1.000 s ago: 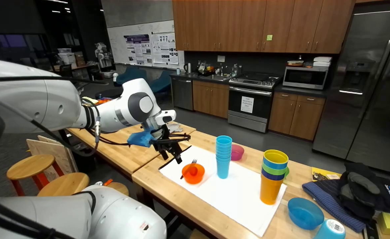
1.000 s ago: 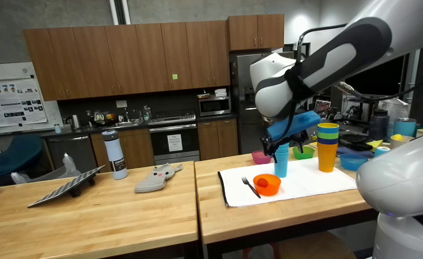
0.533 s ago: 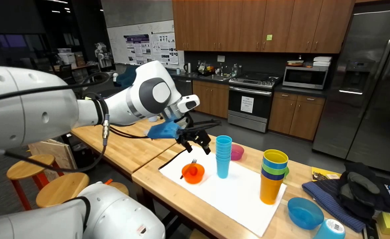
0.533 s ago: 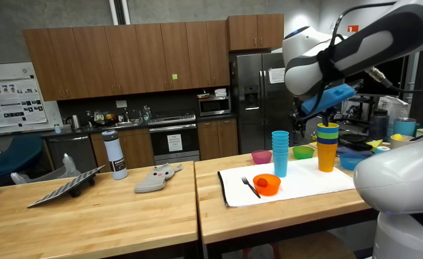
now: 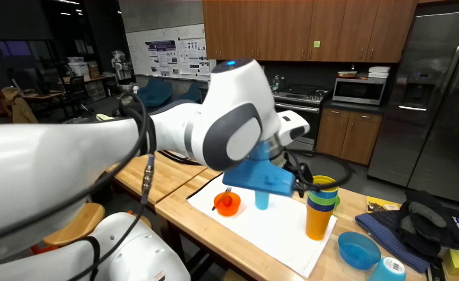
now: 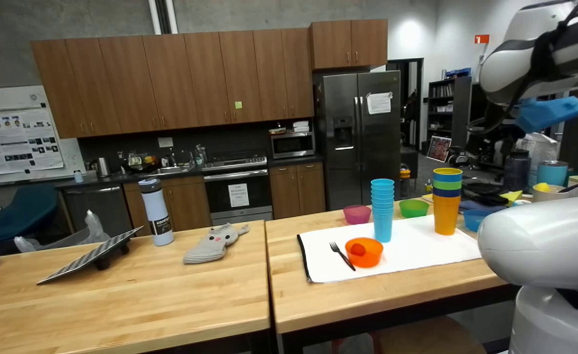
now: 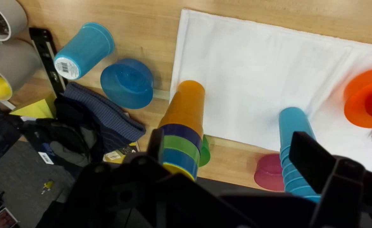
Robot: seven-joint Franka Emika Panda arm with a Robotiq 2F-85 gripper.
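Hovering above the table (image 6: pixel 293 295) near the mixed stack (image 7: pixel 186 109), the gripper (image 7: pixel 230 142) has its fingers (image 7: pixel 312 161) spread wide with nothing held between them. The mixed stack stands upright on the white cloth (image 5: pixel 268 234), by its edge, orange at the bottom and yellow on top. In the wrist view one finger overlaps its side; in an exterior view a gap parts the gripper from the mixed stack (image 6: pixel 447 211). The blue stack (image 6: pixel 382 219) also stands upright, between the mixed stack and the orange bowl (image 6: pixel 369 260), which holds a red ball (image 6: pixel 358 250) and has a fork (image 6: pixel 344 257) beside it.

Both stacks are tall and narrow, so a sideways knock could topple either. The likeliest cause would be a finger clipping a rim, if the gripper came down off-centre. The cable loop (image 5: pixel 349 171), seen across the yellow rim in an exterior view, could snag that stack if the gripper turned. Falling, the mixed stack could strike the green bowl (image 6: pixel 414 208) near it or the blue bowl (image 5: pixel 360 255) beyond the cloth.
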